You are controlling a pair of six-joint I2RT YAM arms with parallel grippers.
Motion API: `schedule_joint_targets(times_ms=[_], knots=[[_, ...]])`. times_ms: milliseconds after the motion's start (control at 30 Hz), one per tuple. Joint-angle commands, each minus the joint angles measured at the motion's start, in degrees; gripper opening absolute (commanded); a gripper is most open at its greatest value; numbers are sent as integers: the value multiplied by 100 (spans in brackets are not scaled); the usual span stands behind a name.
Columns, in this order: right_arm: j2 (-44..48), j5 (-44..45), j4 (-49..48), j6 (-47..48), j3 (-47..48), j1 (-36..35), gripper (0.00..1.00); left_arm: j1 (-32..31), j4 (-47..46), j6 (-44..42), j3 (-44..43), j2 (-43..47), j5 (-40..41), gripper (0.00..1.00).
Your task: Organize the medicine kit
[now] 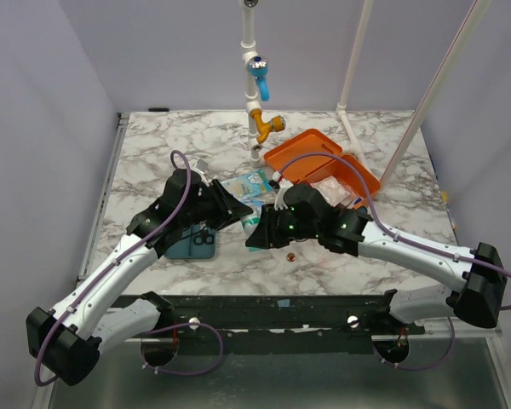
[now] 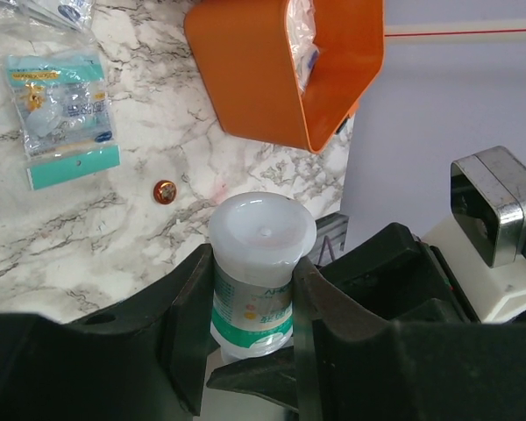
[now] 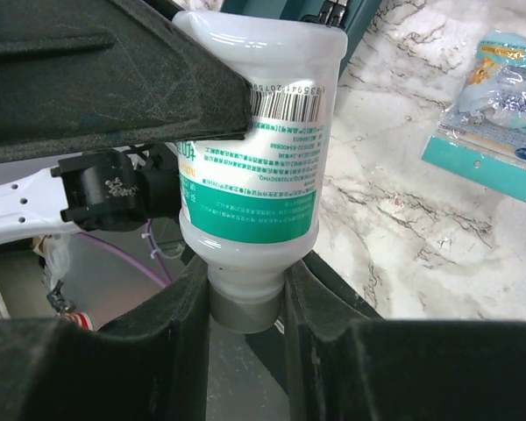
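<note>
Two grippers share one load at the near centre of the table (image 1: 153, 153) — a white bottle (image 3: 254, 175) with a teal label.

1. The right gripper (image 3: 245, 303) is closed on the grey cap end. Its fingers flank the neck on both sides.
2. The left gripper (image 2: 250, 281) is clamped on the body nearer the base. The dimpled white bottom faces the left wrist camera.
3. Judgement: opposed grips at the two ends suit a hand-over between arms, or a twist of the cap. The views do not settle which.

Just to the near side of the grippers, a small copper disc (image 2: 165, 189) lies flat on the marble, apart from everything else. A teal-edged sachet packet (image 2: 61, 114) lies flat further out, loose and outside any container.

The medicine kit (image 1: 324, 166) stands right of centre toward the far side, with its orange lid thrown open. Clear-wrapped items are already inside. Judgement: the open lid leaves the box free to receive the bottle from above — the likely destination. The right arm is nearer to it.
</note>
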State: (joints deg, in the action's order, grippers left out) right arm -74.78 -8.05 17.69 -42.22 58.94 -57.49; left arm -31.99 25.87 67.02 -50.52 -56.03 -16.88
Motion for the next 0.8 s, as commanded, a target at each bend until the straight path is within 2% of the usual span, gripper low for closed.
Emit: schedule_joint_targets(times_ms=[0,133,200,300,433,600,767], knots=[[106,568,275,343,109,-5,1,-26,-12,-274,-85,2,-468,38],[250,783,481,523,138,1,1,0,104,-588,-305,-103,-451,66],[329,1098,651,633,186,1,1,33,230,-741,-470,-114,-311,75],[394,1479,1073,877,372,-3,1,103,520,-1048,-808,-166,-208,83],[322,2174,1808,1371,751,10,1,145,881,-1420,-1198,-189,-64,86],[14,3167,2784,1986,1309,269,1,165,1113,-1689,-1248,-133,37,86],[-117,3521,3023,2448,1489,771,1,217,1127,-1851,-1033,-70,-72,86]])
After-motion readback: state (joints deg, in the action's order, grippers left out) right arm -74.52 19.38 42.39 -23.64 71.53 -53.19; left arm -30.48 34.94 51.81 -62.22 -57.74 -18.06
